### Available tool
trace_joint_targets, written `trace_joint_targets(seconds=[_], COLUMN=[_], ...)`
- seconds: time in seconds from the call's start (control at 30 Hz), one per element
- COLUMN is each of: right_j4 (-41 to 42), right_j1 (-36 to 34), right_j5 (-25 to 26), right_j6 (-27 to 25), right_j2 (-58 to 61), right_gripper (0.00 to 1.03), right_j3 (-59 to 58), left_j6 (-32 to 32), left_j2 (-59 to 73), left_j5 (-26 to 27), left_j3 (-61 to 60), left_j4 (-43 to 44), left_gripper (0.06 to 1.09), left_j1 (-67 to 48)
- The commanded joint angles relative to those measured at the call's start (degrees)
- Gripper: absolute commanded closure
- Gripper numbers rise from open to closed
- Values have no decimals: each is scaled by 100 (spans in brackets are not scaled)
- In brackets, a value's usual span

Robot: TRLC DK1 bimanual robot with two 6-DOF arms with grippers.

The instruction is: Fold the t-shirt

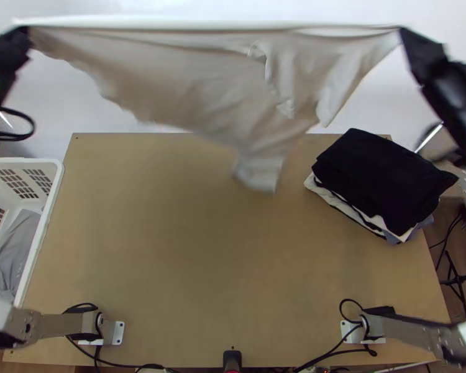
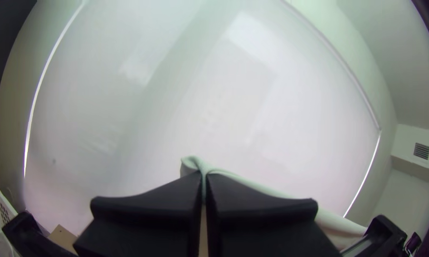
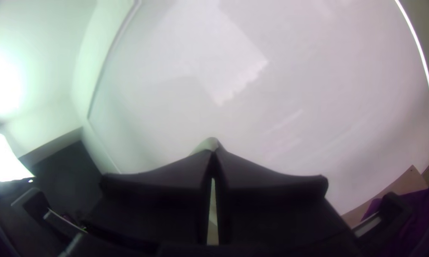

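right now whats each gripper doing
Left gripper: closed, holding one end of the t-shirt.
Right gripper: closed, holding the other end.

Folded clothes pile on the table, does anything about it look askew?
Yes: the pile sits skewed and seems to jut past the right edge of the table, and pale layers stick out unevenly under the black cloth. Nothing looks damaged.

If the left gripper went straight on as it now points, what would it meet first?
Beyond the shirt it holds, the left gripper would probably meet the large white surface behind the table first; how far off that is, the pictures leave unclear.
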Motion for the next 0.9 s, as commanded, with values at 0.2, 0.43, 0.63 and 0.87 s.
trace_joint_targets(seconds=[0.2, 0.43, 0.63, 0.87], right_j4=[-2103, -2798, -2815, -2886], right_j1=[54, 168, 247, 326], right_j5=[-911, -884, -867, -788], right_j6=[738, 711, 632, 263], right_j2=[-2711, -3239, -3151, -3063], right_gripper=[100, 100, 100, 100], right_j3=[227, 525, 780, -336], left_j6=[-201, -131, -87, 89], left_j2=[-2045, -2616, -2634, -3082], left_j5=[-296, -305, -305, -182], left_j3=[457, 105, 105, -1196], left_j4=[-757, -1020, -1029, -1117], left_gripper=[105, 105, 105, 105], left_j1=[356, 462, 479, 444])
